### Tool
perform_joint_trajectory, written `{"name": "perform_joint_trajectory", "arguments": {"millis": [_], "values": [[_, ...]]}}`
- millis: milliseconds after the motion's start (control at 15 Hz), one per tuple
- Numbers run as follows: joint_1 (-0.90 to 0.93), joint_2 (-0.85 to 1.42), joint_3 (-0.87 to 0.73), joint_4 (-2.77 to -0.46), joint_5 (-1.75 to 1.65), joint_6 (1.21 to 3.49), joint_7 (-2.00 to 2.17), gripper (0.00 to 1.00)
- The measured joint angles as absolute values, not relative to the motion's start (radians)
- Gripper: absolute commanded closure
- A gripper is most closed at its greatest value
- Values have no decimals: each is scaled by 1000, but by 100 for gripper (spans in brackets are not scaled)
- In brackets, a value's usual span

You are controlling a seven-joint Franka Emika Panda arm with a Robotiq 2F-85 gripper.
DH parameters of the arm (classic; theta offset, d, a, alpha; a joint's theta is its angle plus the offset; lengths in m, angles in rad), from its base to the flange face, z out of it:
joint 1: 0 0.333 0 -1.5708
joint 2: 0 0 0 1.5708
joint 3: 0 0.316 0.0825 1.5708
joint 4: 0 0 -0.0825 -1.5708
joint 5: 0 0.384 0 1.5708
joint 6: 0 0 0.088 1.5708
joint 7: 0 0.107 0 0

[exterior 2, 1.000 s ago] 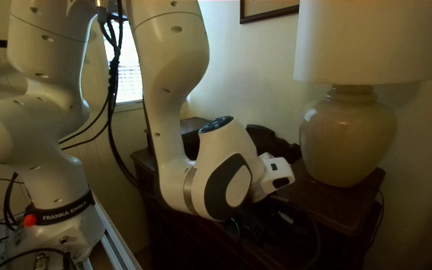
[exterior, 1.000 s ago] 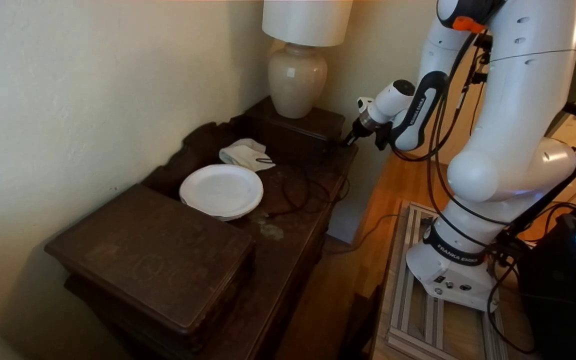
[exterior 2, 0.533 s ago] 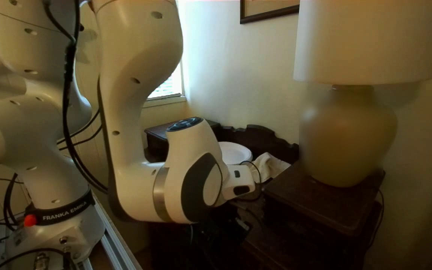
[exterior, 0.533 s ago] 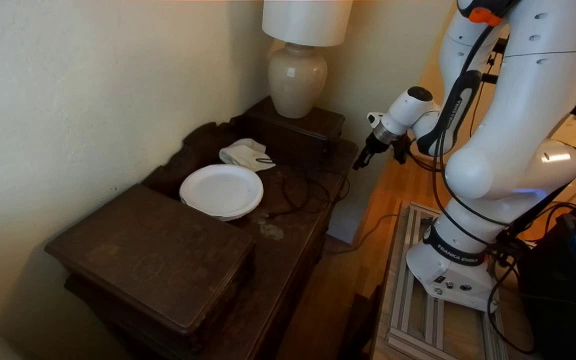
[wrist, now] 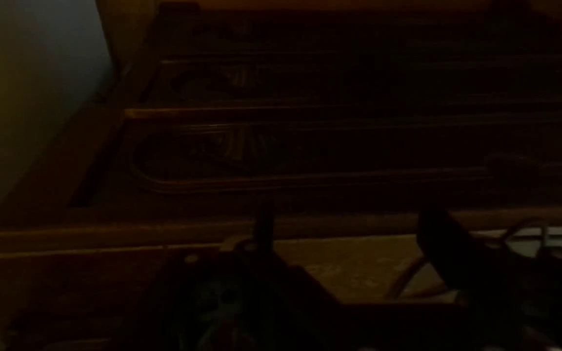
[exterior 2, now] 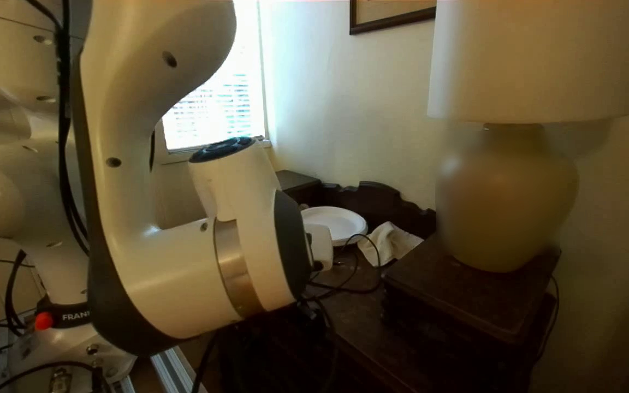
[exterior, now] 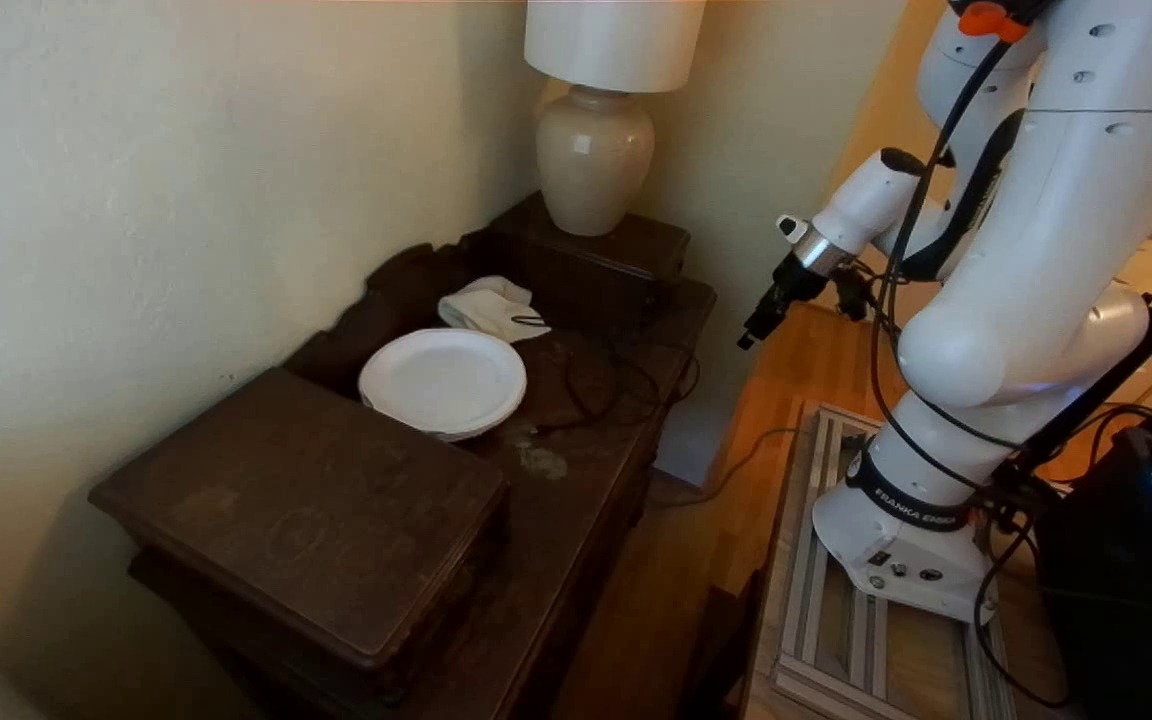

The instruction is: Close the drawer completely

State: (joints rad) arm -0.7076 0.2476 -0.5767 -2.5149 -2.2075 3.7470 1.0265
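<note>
The drawer appears as a dark wooden front (exterior 2: 448, 330) in the small stand (exterior: 591, 265) beneath the lamp. No part of it juts out that I can see, but heavy shadow blurs its edges and its inside is hidden. My gripper (exterior: 748, 335) hangs in the air off the dresser's right side in an exterior view, apart from the stand. From the wrist, the gripper (wrist: 347, 224) shows its two dark fingers spread wide, open, with nothing between them; the dresser lies behind the gap. In the remaining exterior view the arm and shadow mostly cover it.
A cream lamp (exterior: 596, 150) stands on the small stand. The dresser top (exterior: 546, 490) bears white plates (exterior: 443, 383), a pale cloth (exterior: 491, 305) and a loose black cable (exterior 2: 358, 286). A bigger wooden box (exterior: 296, 510) occupies its near end. The dresser's front (wrist: 310, 151) falls away below the gripper.
My gripper has drawn back from the stand, rightward and down in an exterior view, toward the robot's base, and its jaws have opened. The stand, lamp, plates and cloth have stayed put.
</note>
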Motion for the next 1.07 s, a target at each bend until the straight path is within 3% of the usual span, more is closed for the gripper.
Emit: {"name": "perform_joint_trajectory", "arguments": {"millis": [400,667,1067], "values": [[-526,158,-727,-2299,-2516,4049,1399,0],[-309,184,-881,-2098,-2513,4228,1523,0],[-190,233,-889,-2054,-2513,4211,1604,0]]}}
